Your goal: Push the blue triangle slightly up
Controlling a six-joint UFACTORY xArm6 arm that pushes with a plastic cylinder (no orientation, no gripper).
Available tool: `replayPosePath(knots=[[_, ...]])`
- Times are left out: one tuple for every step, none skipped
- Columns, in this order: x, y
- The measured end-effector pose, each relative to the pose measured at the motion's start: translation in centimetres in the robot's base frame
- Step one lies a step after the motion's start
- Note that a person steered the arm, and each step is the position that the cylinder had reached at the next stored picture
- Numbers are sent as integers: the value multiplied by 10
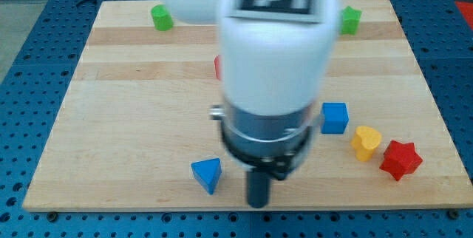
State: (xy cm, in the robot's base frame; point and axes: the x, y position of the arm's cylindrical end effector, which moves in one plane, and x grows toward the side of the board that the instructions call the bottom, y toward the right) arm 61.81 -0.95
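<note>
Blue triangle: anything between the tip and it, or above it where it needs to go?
Nothing visible. My tip sits just to the view's right of the blue triangle, slightly lower, with bare board between them. Toward the view's top, the board above the triangle is open; the arm hides the area further right, where a red block edge shows.

The triangle [208, 174] and cube [334, 117] are blue, the star [400, 159] red, the heart [366, 142] yellow. Two green blocks [162, 18] [350, 20] sit on pale wood [111, 120].
</note>
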Motion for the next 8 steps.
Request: replayPosePath(knots=[[0,-54],[-9,-115],[-33,-102],[-28,-58],[-5,-60],[-10,-28],[-41,12],[-54,15]])
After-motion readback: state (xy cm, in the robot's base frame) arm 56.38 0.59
